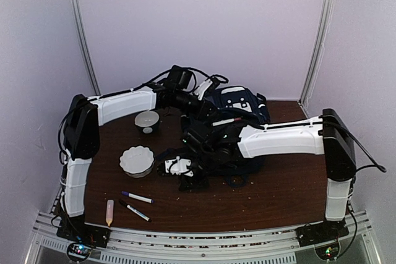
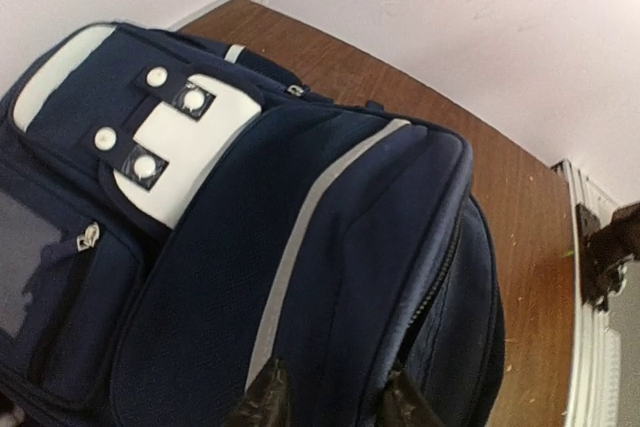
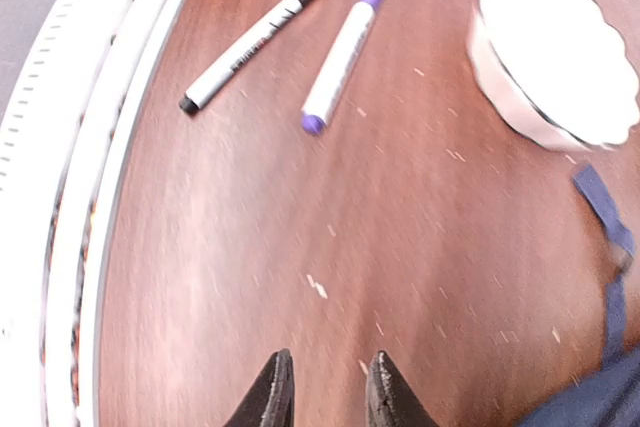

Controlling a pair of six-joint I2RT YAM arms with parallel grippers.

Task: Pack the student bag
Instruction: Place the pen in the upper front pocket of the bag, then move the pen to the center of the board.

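No lettering can be read anywhere. The black-capped marker (image 3: pixel 255 39), lying at eleven o'clock in the right wrist view, carries a line of dark print along its white barrel, too blurred to make out.

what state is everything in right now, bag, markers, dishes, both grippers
student bag: lying front up, visible zips shut
black marker: capped, lying flat
purple marker: capped, lying flat
white scalloped dish: upright, empty
grey bowl: upright, looks empty
left gripper: fingers astride a ridge of the bag, grip unclear
right gripper: slightly open, holding nothing
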